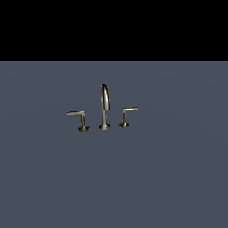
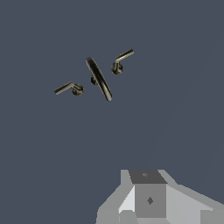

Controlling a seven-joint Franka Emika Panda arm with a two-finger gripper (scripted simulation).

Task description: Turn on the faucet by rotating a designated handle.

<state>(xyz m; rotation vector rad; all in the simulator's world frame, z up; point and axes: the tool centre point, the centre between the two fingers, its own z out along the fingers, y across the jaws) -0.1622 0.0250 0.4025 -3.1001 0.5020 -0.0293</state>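
Observation:
The brass faucet (image 1: pixel 104 107) stands on a flat grey surface, its tall arched spout in the middle. The handle (image 1: pixel 126 116), with its short lever and upright stem, sits on the exterior view's right of the spout. In the wrist view the faucet (image 2: pixel 99 78) is seen from above and far off, with the handle (image 2: pixel 122 58) beside the spout. My gripper (image 2: pixel 148 186) shows only as grey blocks at the wrist view's edge, well away from the faucet and touching nothing. Its fingers are not distinct enough to read. The exterior view does not show the gripper.
A second brass lever handle (image 1: pixel 79 118), with a longer lever and slanted stem, stands on the exterior view's left of the spout and also appears in the wrist view (image 2: pixel 70 89). The grey surface (image 1: pixel 114 178) extends all around the faucet.

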